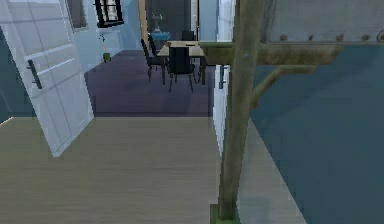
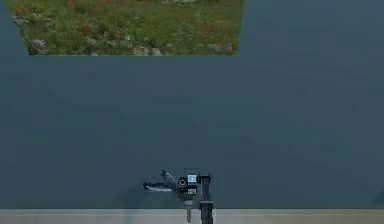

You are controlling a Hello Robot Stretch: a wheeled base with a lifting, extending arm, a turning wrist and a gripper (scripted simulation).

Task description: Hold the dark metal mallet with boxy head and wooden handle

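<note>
Gripper (image 2: 150,185) hangs low before the wall (image 2: 300,120) with only bare wall behind it, so it holds nothing; whether it is spread or pressed together I cannot tell. Ahead, a wooden post (image 1: 237,110) stands close, with a white door (image 1: 50,75) to its left. Farther off is a table (image 1: 185,47) ringed by dark chairs (image 1: 180,65). Where the mallet lies I cannot say. By my reckoning the hunt is on. The next move calls for driving past the post to scan that far room.

chairs (image 1: 180,62) around table (image 1: 183,47), apparently beyond door (image 1: 50,80)
</note>
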